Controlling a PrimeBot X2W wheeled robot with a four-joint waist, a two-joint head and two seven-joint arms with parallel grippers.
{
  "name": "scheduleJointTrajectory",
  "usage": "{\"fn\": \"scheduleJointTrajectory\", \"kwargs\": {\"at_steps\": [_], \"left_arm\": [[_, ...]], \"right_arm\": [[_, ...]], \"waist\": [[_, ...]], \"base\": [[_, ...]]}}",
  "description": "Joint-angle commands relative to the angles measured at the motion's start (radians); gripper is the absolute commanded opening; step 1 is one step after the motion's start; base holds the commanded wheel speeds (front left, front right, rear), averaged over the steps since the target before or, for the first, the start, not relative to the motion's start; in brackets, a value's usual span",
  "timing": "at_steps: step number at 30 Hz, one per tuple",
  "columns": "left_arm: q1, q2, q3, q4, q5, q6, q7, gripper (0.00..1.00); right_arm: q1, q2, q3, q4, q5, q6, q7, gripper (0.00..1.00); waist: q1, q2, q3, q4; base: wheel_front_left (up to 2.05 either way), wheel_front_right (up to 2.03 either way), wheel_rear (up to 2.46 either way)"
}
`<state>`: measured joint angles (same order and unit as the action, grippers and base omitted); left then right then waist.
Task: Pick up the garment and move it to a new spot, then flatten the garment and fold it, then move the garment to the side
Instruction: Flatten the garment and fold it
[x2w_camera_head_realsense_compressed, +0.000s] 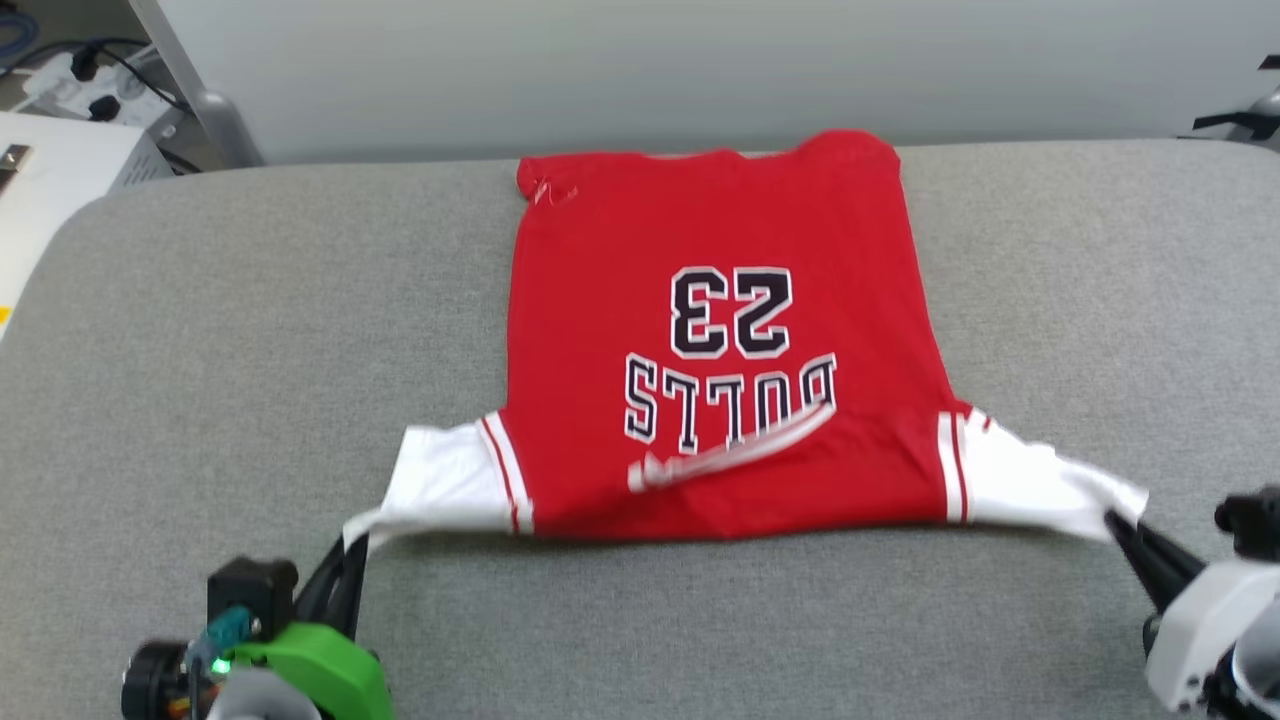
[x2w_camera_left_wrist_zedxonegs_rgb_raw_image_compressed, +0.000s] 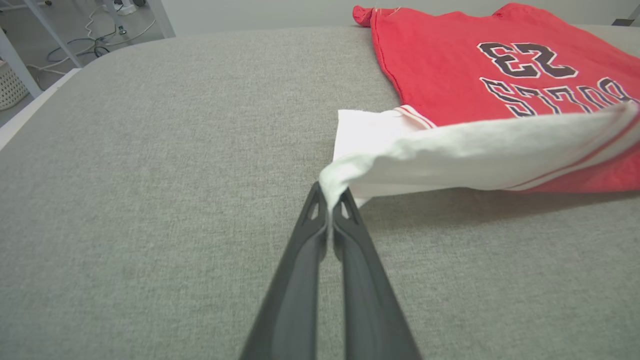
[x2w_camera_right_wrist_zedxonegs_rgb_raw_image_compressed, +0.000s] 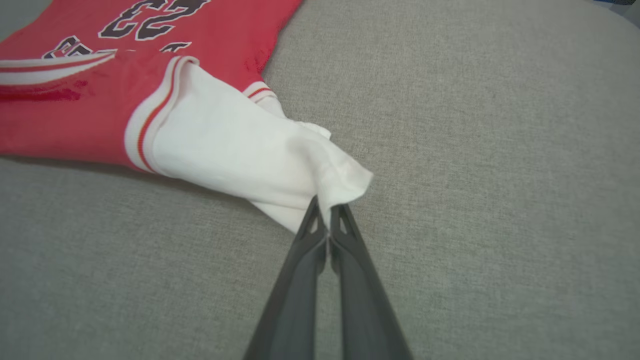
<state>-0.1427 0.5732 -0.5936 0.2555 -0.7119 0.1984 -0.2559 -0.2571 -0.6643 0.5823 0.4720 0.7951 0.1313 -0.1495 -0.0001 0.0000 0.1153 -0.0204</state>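
Pinching the bunched tip of a white sleeve (x2w_camera_head_realsense_compressed: 440, 480) with the left pincer (x2w_camera_head_realsense_compressed: 355, 545), two dark fingers pressed together on the cloth. Pinching the tip of the other sleeve (x2w_camera_head_realsense_compressed: 1030, 480) with the right pincer (x2w_camera_head_realsense_compressed: 1115, 520), fingers likewise pressed together on the fabric. Holding the red shirt (x2w_camera_head_realsense_compressed: 590, 300) stretched between the two pincers, with both sleeve tips raised a little off the grey bench (x2w_camera_head_realsense_compressed: 220, 320). Lying flat on the bench beyond both sets of fingertips, print side up, hem at the far edge away from the pincers and shoulder edge nearest them. Showing the black, white-edged "BULLS 23" upside down from the head camera, ahead of the pincers, to the right of the left one and to the left of the right one. Crossing the lettering at a slant, a striped strip of trim (x2w_camera_head_realsense_compressed: 730, 450), just beyond the line between the fingertips.
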Motion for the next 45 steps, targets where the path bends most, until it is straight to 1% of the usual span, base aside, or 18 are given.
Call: {"fn": "scheduleJointTrajectory", "kwargs": {"at_steps": [1, 7, 13, 16, 19, 20, 21, 23, 27, 31, 33, 36, 37, 38, 41, 45], "left_arm": [[0.046, -0.013, 0.024, 0.009, -0.004, 0.007, -0.006, 0.0], [0.186, -0.052, 0.1, 0.017, 0.004, 0.006, -0.006, 0.0], [0.276, -0.091, 0.169, 0.015, 0.026, -0.016, -0.006, 0.0], [0.295, -0.102, 0.18, 0.017, 0.044, -0.032, -0.006, 0.0], [0.286, -0.118, 0.182, 0.021, 0.068, -0.048, -0.006, 0.0], [0.281, -0.123, 0.184, 0.021, 0.076, -0.052, -0.006, 0.0], [0.273, -0.129, 0.186, 0.02, 0.085, -0.056, -0.006, 0.0], [0.26, -0.139, 0.188, 0.017, 0.102, -0.063, -0.006, 0.0], [0.236, -0.16, 0.192, 0.009, 0.14, -0.062, -0.006, 0.0], [0.221, -0.188, 0.196, -0.017, 0.171, -0.058, -0.006, 0.0], [0.212, -0.2, 0.203, -0.039, 0.188, -0.055, -0.006, 0.0], [0.19, -0.213, 0.211, -0.074, 0.223, -0.048, -0.006, 0.0], [0.163, -0.228, 0.22, -0.108, 0.249, -0.044, -0.006, 0.0], [0.153, -0.235, 0.222, -0.12, 0.257, -0.044, -0.006, 0.0], [0.127, -0.253, 0.231, -0.15, 0.279, -0.043, -0.006, 0.0], [0.098, -0.279, 0.24, -0.181, 0.308, -0.049, -0.006, 0.0]], "right_arm": [[0.045, 0.008, -0.02, -0.003, -0.007, -0.001, -0.006, 0.0], [0.205, 0.035, -0.119, -0.018, -0.023, -0.001, -0.015, 0.0], [0.331, 0.051, -0.226, -0.05, -0.047, -0.001, 0.005, 0.0], [0.37, 0.058, -0.275, -0.07, -0.062, -0.001, 0.019, 0.0], [0.386, 0.085, -0.31, -0.095, -0.084, -0.001, 0.043, 0.0], [0.386, 0.094, -0.321, -0.103, -0.09, -0.001, 0.047, 0.04], [0.385, 0.103, -0.336, -0.112, -0.1, -0.001, 0.051, 0.32], [0.38, 0.115, -0.37, -0.128, -0.129, -0.001, 0.052, 1.0], [0.361, 0.127, -0.464, -0.176, -0.188, -0.001, 0.056, 1.0], [0.308, 0.118, -0.573, -0.278, -0.242, -0.001, 0.077, 1.0], [0.263, 0.108, -0.618, -0.344, -0.256, -0.001, 0.106, 1.0], [0.175, 0.081, -0.677, -0.442, -0.264, -0.001, 0.179, 1.0], [0.082, 0.048, -0.702, -0.521, -0.252, -0.001, 0.277, 1.0], [0.042, 0.038, -0.7, -0.537, -0.236, -0.001, 0.329, 1.0], [-0.071, -0.009, -0.662, -0.552, -0.2, -0.001, 0.49, 1.0], [-0.228, -0.078, -0.582, -0.52, -0.131, -0.001, 0.744, 1.0]], "waist": [[0.0001, 0.0, -0.031, -0.001], [0.0001, 0.0, -0.056, -0.004], [0.0001, 0.0, -0.062, 0.003], [0.0001, 0.0, -0.058, 0.009], [0.0001, 0.0, -0.053, 0.015], [0.0001, 0.0, -0.053, 0.017], [0.0001, 0.0, -0.051, 0.019], [0.0001, 0.0, -0.047, 0.023], [0.0001, 0.0, -0.032, 0.032], [0.0001, 0.0, -0.008, 0.047], [0.0001, 0.0, 0.011, 0.058], [0.0001, 0.0, 0.051, 0.087], [0.0001, 0.0, 0.102, 0.119], [0.0001, 0.0, 0.124, 0.132], [0.0001, 0.0, 0.177, 0.164], [0.0001, 0.0, 0.246, 0.2]], "base": [[0.0, 0.0, 0.0], [0.0, 0.0, 0.0], [0.0, 0.0, 0.0], [0.0, 0.0, 0.0], [0.0, 0.0, 0.0], [0.0, 0.0, 0.0], [0.0, 0.0, 0.0], [0.0, 0.0, 0.0], [0.0, 0.0, 0.0], [0.0, 0.0, 0.0], [0.0, 0.0, 0.0], [0.0, 0.0, 0.0], [0.0, 0.0, 0.0], [0.0, 0.0, 0.0], [0.0, 0.0, 0.0], [0.0, 0.0, 0.0]]}}
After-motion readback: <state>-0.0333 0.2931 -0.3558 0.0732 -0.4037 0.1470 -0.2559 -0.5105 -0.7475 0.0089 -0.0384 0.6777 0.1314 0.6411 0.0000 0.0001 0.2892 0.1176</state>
